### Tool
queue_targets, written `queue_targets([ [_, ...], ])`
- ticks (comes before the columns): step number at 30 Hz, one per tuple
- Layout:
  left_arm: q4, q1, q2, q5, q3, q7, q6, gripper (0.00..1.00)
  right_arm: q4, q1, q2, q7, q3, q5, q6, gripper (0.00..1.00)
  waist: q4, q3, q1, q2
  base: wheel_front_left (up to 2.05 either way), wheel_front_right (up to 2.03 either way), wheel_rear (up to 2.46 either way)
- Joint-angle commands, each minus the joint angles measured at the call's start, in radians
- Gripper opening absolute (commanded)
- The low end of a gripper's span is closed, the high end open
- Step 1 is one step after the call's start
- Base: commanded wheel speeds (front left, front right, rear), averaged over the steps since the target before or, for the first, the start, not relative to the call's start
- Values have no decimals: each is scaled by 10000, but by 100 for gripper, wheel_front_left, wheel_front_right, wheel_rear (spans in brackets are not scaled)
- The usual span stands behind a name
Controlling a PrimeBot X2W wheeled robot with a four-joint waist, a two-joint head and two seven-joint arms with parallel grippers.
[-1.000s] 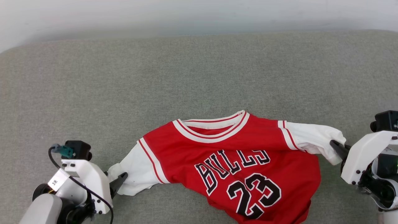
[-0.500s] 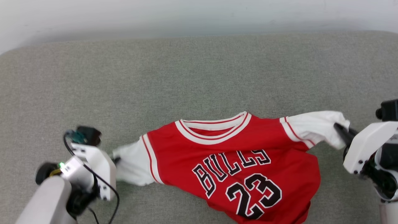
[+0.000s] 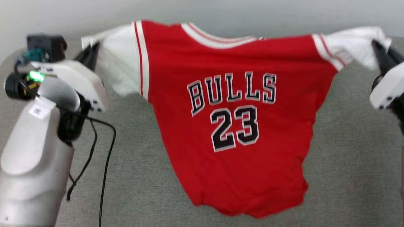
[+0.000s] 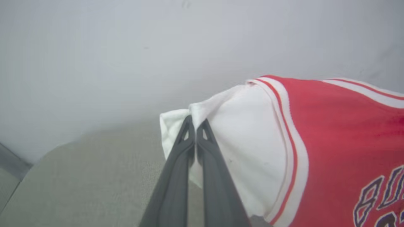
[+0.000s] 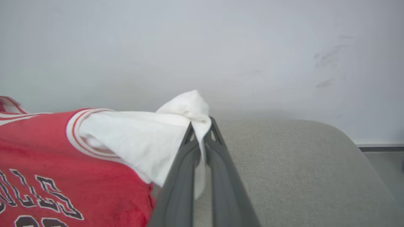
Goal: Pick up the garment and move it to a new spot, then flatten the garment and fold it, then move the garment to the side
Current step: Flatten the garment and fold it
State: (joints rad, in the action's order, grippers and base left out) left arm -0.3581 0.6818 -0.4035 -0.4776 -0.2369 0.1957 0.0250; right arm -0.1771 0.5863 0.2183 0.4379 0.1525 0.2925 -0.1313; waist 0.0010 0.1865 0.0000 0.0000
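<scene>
Above bench (image 3: 347,142), jersey (image 3: 233,132) stretched between left fingers (image 4: 184,148) and right fingers (image 5: 216,151), each clamped on a sleeve (image 4: 246,142), to hang flat.

1. Left forearm (image 3: 28,176): pale grey, with a small white label (image 3: 38,110).
2. Left end effector (image 3: 91,49): white housing above the forearm, dark fingers (image 4: 176,176).
3. Black cables (image 3: 108,157) beside the forearm.
4. Right end effector (image 3: 377,44): white housing, dark fingers.
</scene>
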Motion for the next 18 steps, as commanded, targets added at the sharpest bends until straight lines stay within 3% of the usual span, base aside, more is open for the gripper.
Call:
queue_targets([
  [1,-138,459,90,9,100,-283,-48,0,-146,480,140,-195,18,-94,10,0,25,128,0,0,0,0,0],
  [7,-943,2562,127,197,224,-1249,211,0,-1032,2680,395,-909,5,-254,10,0,-6,823,0,0,0,0,0],
  [18,-1934,6534,-530,692,439,-2319,457,0,-2177,6836,735,-1942,81,-827,13,0,-241,2506,0,0,0,0,0],
])
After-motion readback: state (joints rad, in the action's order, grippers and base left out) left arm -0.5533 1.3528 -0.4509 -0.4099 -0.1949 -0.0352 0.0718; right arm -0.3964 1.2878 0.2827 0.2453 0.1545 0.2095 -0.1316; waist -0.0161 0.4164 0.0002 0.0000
